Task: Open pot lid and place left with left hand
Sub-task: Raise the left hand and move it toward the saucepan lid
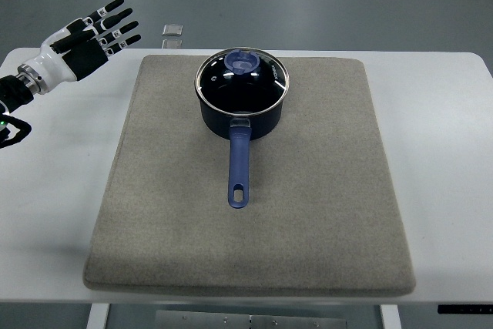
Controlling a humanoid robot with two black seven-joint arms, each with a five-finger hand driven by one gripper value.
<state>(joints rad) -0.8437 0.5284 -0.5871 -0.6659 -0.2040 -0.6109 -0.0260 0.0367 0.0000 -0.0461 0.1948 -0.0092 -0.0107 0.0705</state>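
A dark blue pot [243, 109] stands on the grey mat [323, 190] toward the mat's far side, its long blue handle [238, 163] pointing at the near edge. A glass lid [243, 81] with a blue knob [245, 61] rests on the pot, covering it. My left hand [100, 32] hovers over the table's far left corner, well to the left of the pot, fingers spread and holding nothing. The right arm does not show.
The mat lies on a white table [54, 190], with bare tabletop to its left and right. A small clear object [172, 30] lies on the floor just past the table's far edge.
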